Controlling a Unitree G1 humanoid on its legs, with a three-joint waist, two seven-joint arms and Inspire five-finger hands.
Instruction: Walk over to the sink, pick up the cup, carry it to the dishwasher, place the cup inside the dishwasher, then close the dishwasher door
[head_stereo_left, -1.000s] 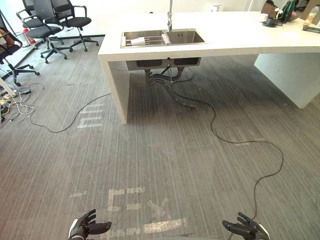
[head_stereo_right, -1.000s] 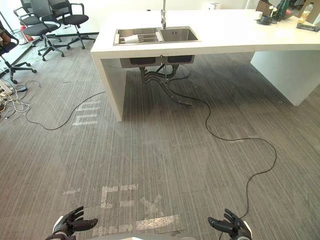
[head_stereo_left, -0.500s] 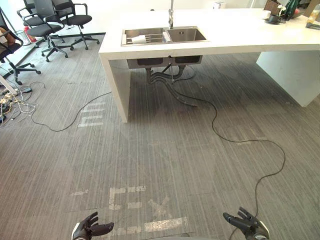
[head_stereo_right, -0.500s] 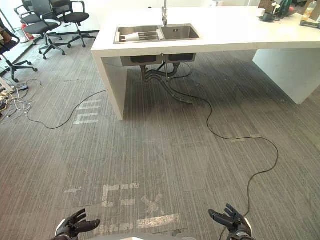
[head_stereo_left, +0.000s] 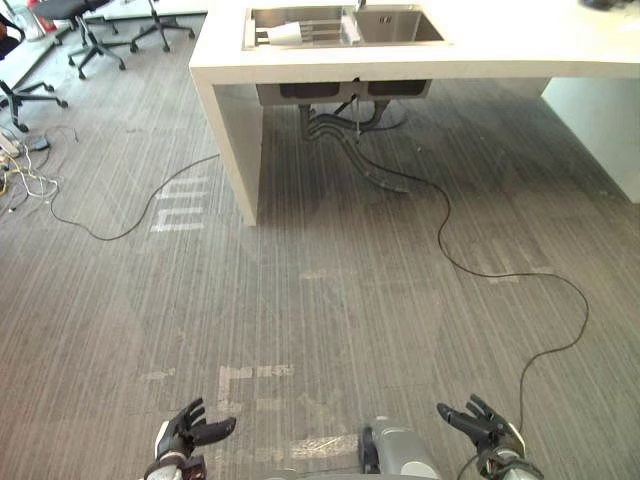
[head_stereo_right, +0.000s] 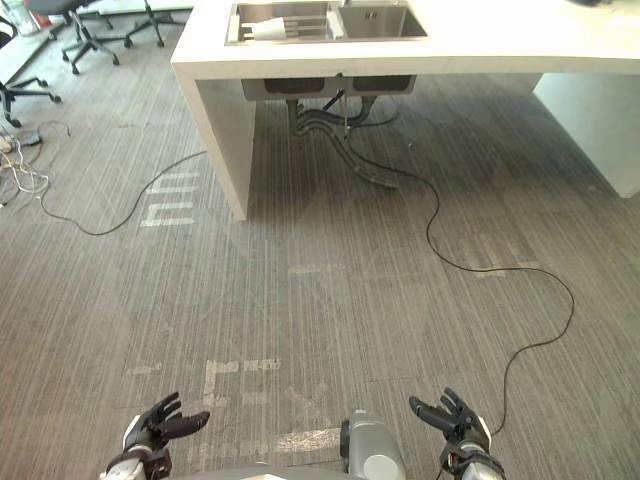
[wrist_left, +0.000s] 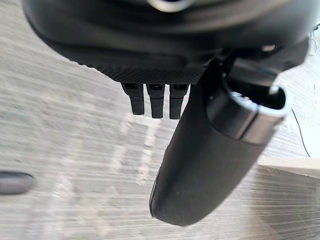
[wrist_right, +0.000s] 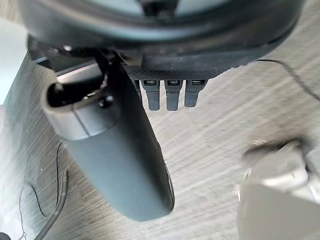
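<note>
A white cup (head_stereo_left: 283, 33) lies on its side in the left basin of the steel double sink (head_stereo_left: 395, 26), which is set in a white counter (head_stereo_left: 500, 55) across the room. Both hands hang low over the grey floor, far from the sink. My left hand (head_stereo_left: 186, 431) is open, its fingers spread and holding nothing. My right hand (head_stereo_left: 478, 424) is open too, with nothing in it. Straight fingers (wrist_left: 155, 102) and a thumb show in the left wrist view, above bare floor. In the right wrist view the fingers (wrist_right: 172, 95) are straight as well.
The counter's white side panel (head_stereo_left: 232, 150) reaches the floor, with drain pipes (head_stereo_left: 345, 135) under the sink. Office chairs (head_stereo_left: 85, 20) stand at the far left. A thin cable (head_stereo_left: 120, 228) and white tape marks (head_stereo_left: 178, 208) lie on the floor between me and the counter.
The whole picture has shifted: the counter and sink are closer and higher in view, so the camera has moved forward. Both hands stay low and open.
</note>
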